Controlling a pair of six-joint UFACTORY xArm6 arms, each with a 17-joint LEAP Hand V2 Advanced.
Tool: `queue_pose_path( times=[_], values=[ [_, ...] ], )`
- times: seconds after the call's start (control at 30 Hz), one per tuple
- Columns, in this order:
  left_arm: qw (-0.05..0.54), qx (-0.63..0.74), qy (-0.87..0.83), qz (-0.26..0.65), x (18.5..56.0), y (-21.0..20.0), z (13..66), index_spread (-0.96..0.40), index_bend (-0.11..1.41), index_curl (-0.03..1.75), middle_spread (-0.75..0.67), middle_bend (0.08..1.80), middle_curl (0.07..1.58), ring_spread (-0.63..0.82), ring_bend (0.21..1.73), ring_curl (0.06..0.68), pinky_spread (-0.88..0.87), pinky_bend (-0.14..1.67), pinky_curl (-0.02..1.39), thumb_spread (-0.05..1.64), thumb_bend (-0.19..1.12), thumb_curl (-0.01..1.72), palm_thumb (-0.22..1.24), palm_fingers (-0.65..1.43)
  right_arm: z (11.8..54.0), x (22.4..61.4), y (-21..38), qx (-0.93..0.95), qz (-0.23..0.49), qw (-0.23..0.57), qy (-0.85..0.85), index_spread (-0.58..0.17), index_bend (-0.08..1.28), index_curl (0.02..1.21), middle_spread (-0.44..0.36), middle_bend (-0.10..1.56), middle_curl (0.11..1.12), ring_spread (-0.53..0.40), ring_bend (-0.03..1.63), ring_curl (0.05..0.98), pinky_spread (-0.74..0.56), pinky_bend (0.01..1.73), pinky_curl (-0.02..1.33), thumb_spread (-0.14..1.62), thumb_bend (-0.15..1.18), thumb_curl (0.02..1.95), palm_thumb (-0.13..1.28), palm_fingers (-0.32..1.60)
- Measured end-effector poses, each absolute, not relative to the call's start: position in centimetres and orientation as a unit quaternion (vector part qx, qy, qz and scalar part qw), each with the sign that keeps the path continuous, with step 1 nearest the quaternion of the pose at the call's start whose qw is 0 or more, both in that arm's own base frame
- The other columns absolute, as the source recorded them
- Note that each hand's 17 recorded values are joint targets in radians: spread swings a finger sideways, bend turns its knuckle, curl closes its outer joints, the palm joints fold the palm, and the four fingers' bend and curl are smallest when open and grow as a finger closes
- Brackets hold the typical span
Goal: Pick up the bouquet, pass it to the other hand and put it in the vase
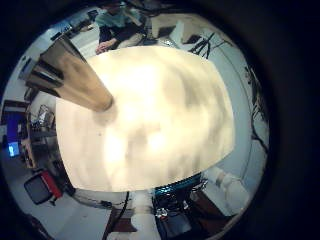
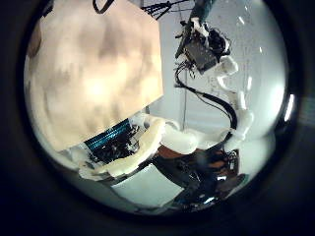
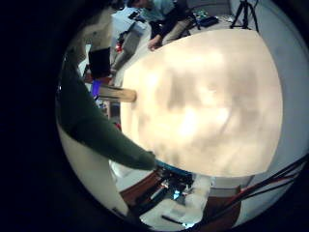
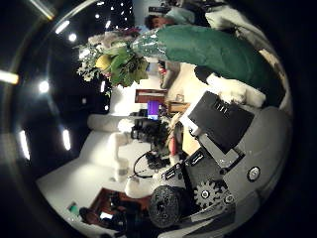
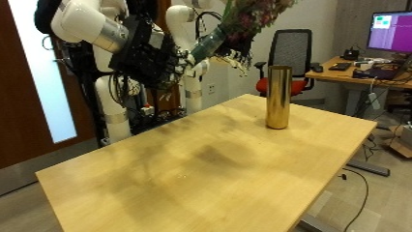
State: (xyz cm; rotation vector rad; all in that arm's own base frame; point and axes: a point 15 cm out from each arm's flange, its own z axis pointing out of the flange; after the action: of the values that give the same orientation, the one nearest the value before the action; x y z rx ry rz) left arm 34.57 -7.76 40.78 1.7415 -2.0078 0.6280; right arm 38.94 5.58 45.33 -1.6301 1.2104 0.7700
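The bouquet [image 5: 257,12], flowers in a dark green wrap, is held tilted high above the far end of the wooden table [image 5: 193,169]. My right hand [image 5: 181,53] is shut on the wrap's lower end. The right thumb side palm view shows the flowers [image 4: 114,55] and the wrap close by. In the right little finger side palm view the wrap [image 3: 101,130] crosses in front of the vase [image 3: 121,94]. The left little finger side palm view looks down on the vase [image 1: 70,72].
An office chair [image 5: 296,48] and a desk with a monitor [image 5: 387,29] stand behind the vase. A brown door [image 5: 26,87] is beside the arms. The table top [image 2: 94,79] shows in the left thumb side palm view.
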Motion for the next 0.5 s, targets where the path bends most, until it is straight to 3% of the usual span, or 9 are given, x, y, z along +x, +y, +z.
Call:
queue_pose_path(
  times=[0.5],
  values=[
    [0.240,0.578,-0.672,0.395,36.3,-9.7,47.4,0.28,0.15,0.31,0.40,0.23,0.33,0.52,0.47,0.243,0.47,0.21,0.29,0.79,-0.04,0.31,0.18,0.16,43.1,36.2,11.6,-0.688,0.377,0.509,0.355,-0.236,1.08,0.90,-0.126,1.34,0.75,-0.189,1.43,0.613,-0.23,1.20,0.82,0.26,-0.02,0.93,1.18,1.14]
  ],
)
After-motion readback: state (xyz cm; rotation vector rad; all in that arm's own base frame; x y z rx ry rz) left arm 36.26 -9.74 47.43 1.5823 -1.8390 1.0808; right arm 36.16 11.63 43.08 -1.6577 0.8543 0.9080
